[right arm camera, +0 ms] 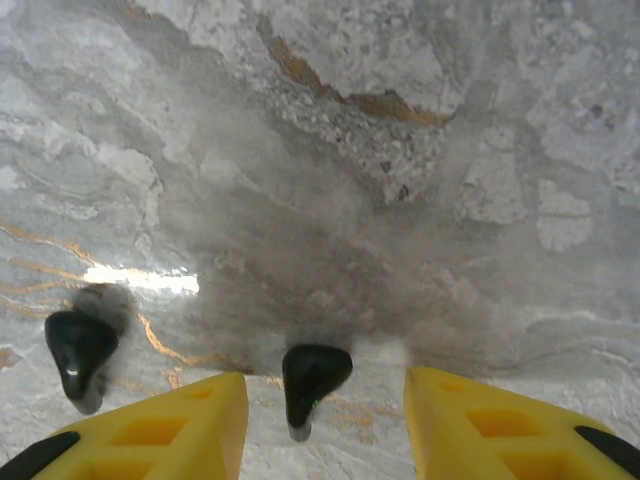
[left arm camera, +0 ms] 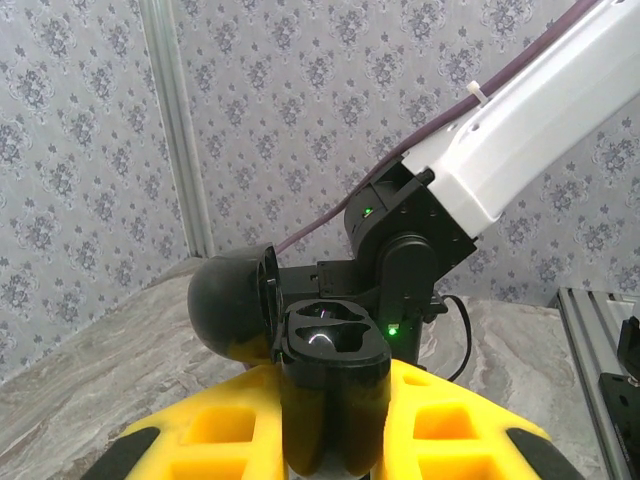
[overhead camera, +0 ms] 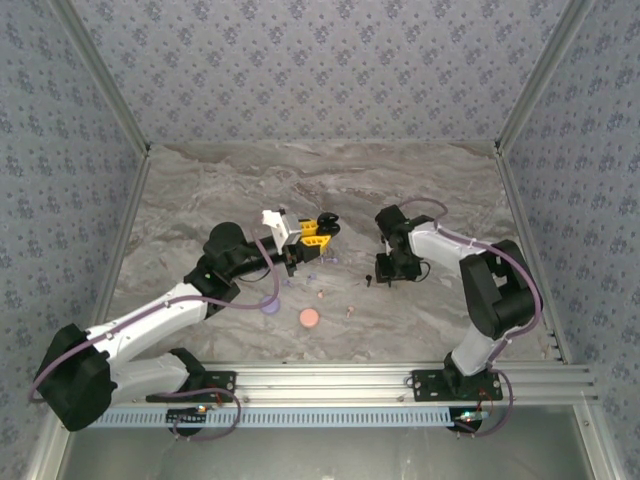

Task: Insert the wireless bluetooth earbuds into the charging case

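Black earbud lies on the marble table between the spread jaws of the right gripper, not yet gripped, with a second earbud near it. Left gripper is clamped on the open charging case. Its wells look empty, so every insertion is probably still to do.
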Controlling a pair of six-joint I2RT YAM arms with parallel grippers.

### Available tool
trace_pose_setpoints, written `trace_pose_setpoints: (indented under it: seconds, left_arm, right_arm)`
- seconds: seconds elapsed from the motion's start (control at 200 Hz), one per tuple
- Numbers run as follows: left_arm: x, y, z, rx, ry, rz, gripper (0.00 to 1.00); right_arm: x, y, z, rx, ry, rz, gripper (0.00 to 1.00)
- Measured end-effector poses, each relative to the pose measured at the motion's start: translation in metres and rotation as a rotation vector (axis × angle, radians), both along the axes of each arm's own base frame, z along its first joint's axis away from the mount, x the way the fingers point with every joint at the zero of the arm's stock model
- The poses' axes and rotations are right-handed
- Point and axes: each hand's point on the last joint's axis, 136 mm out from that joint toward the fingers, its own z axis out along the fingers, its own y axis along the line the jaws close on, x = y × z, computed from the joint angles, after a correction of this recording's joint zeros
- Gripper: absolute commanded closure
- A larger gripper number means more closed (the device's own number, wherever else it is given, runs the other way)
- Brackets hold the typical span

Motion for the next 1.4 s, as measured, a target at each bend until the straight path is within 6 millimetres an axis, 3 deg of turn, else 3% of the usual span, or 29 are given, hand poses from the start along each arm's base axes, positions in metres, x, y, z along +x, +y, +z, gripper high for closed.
trace_pose_setpoints:
  seconds: [0.665, 0.949, 1.119, 1.399]
  left_arm:
    - [0.001, 0.0, -0.004, 0.013, 0.014, 0.003, 1.0]
    - [0.002, 0.0, -0.004, 0.012, 0.018, 0.01, 1.0]
    - [0.003, -0.001, -0.006, 0.007, 0.037, 0.009, 1.0]
    - [0.014, -0.009, -0.018, 0.0, 0.083, 0.015, 1.0]
  right_arm:
    - [0.006, -0.001, -0.005, -0.029, -0.004, 0.0, 0.74]
    - [0.006, 0.004, 0.004, -0.018, -0.027, 0.013, 0.74]
    - [0.018, 0.01, 0.052, 0.055, -0.174, 0.011, 0.74]
    - [0.035, 0.027, 0.188, 0.288, -0.545, 0.001, 0.74]
